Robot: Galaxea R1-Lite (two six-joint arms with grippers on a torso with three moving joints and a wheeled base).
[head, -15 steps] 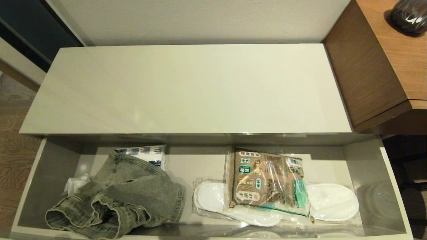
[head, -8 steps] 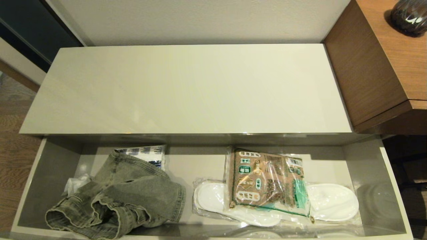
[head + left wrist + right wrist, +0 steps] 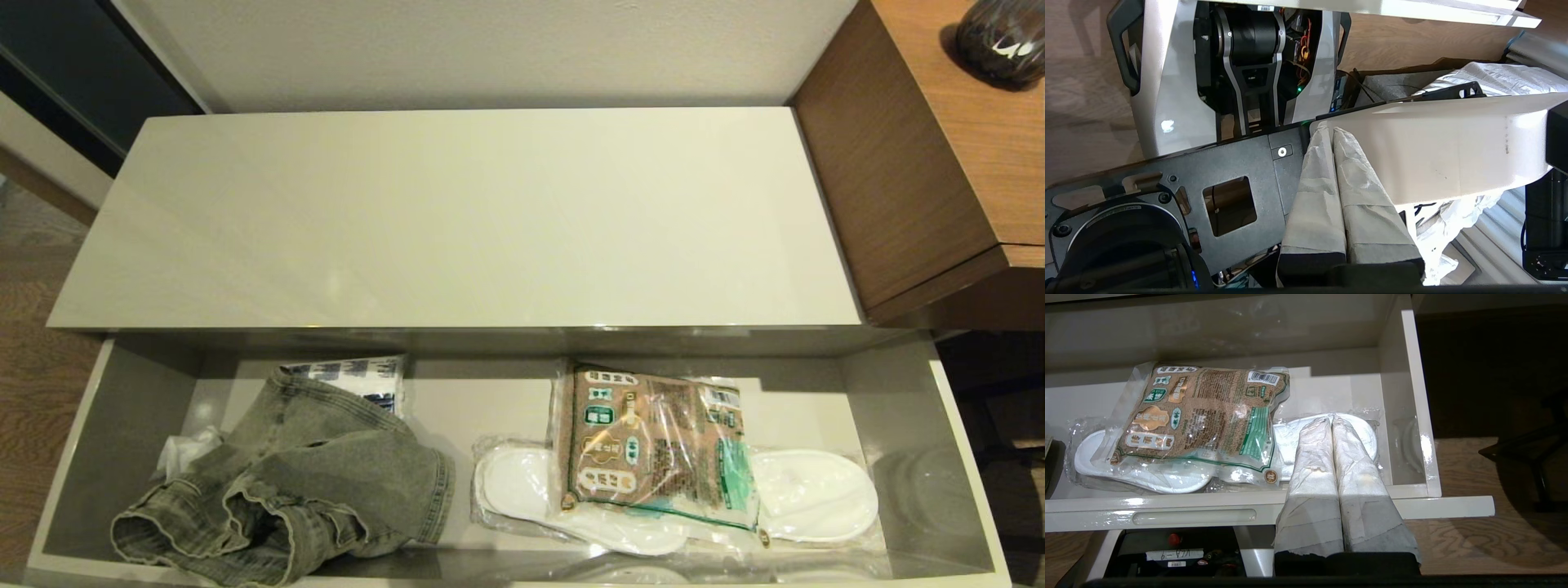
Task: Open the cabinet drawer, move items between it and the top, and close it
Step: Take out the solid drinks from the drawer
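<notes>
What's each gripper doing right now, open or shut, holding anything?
Left gripper: shut, empty, parked near the robot's base.
Right gripper: shut, empty, above the drawer.

Glossy cream top – empty.

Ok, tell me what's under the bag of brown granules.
The bag of brown granules lies on plastic-wrapped white slippers; their ends stick out both sides, middles covered.
</notes>
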